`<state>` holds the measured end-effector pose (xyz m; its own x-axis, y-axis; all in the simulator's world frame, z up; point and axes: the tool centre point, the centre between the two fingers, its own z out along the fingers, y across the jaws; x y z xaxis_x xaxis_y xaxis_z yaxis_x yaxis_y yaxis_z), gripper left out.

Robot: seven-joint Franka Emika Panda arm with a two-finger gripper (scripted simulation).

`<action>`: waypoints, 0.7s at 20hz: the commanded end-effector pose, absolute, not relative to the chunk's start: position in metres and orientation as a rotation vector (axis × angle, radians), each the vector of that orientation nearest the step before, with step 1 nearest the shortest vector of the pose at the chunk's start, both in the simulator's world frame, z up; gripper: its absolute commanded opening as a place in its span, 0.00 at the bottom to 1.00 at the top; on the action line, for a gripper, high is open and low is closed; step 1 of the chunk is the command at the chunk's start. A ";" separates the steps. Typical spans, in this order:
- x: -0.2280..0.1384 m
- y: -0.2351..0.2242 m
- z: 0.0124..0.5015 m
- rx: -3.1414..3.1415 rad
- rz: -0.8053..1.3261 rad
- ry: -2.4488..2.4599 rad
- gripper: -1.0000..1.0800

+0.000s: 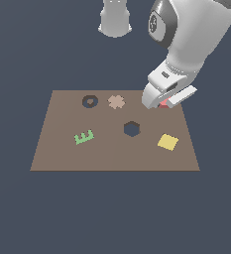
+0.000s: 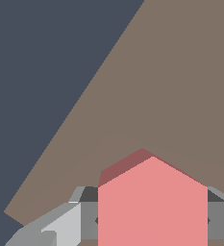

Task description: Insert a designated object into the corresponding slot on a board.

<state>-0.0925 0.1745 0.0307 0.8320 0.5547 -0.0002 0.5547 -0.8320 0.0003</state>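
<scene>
Dark and empty, the hexagonal slot (image 1: 131, 128) lay near the middle of the brown board (image 1: 62, 149); beyond it, toward the board's far corner, the gripper (image 1: 162, 103) held the red-pink hexagonal block (image 2: 152, 202) clamped between its fingers (image 2: 60, 226).

Red block (image 1: 163, 103) mostly hidden behind gripper (image 1: 161, 103); cut off in wrist view

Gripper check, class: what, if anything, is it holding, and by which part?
The gripper holds the red-pink hexagonal block, its fingers pressed against two opposite side faces.
</scene>
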 end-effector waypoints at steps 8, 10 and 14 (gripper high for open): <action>-0.092 0.175 0.031 3.005 0.001 0.914 0.00; -0.093 0.174 0.031 3.001 0.001 0.927 0.00; -0.094 0.172 0.031 2.985 0.001 0.977 0.00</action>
